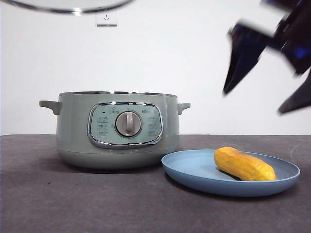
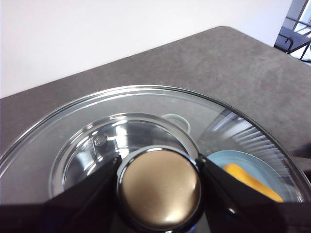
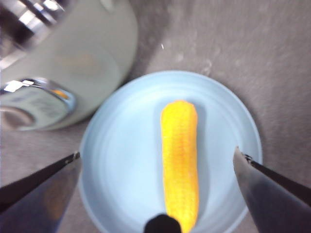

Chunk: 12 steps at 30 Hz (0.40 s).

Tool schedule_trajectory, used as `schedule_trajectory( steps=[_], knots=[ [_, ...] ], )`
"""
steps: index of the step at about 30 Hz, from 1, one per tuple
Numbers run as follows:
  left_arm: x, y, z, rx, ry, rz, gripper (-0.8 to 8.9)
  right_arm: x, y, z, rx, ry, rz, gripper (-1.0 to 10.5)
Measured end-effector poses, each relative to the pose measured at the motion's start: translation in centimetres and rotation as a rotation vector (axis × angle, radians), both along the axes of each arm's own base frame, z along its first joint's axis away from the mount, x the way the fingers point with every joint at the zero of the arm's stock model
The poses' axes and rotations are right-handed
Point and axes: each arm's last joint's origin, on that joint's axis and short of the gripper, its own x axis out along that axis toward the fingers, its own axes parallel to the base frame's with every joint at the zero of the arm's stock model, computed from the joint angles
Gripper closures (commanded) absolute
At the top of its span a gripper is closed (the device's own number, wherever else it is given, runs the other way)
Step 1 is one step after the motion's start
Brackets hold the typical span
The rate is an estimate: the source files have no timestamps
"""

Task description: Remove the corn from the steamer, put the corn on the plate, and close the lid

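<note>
A dark grey, faintly mottled tabletop runs back to a plain white wall that carries a single white socket plate; in the left wrist view a bit of dark railing shows past the table's far corner. On the table stands the sage-green steamer, uncovered, its chrome-framed control panel and silver dial facing the front camera and a small handle on each side. Just beside it lies the light-blue plate, its rim close to the pot's base; whether the two touch I cannot tell. The corn lies lengthwise on the plate, resting towards the side away from the steamer. The right gripper hangs above the plate with its two black jaws spread wide and nothing between them; in its wrist view the cob sits between the jaws but clear of both, and in the front view the gripper appears as a blurred dark shape high above the plate. The left gripper is clenched on the knob of the glass lid, one jaw pressed to each side of it. The lid is held in the air over the steamer, and only its chrome rim shows along the top edge of the front view. Through the glass the open pot, the plate and the corn can be made out below.
</note>
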Motion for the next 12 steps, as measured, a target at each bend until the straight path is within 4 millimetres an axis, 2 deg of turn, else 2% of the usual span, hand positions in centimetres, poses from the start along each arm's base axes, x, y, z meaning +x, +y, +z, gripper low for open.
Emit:
schedule_trajectory(
  steps=[5,12],
  knots=[
    [4.0,-1.9,-2.0,0.004,0.008,-0.007,8.20,-3.7,-2.1,2.9,0.051,-0.108,0.006,3.8],
    [8.1,-3.9,-5.2,0.018,0.038,-0.012,8.20,-7.4,-4.1,4.5,0.104,-0.205,0.005,3.8]
  ],
)
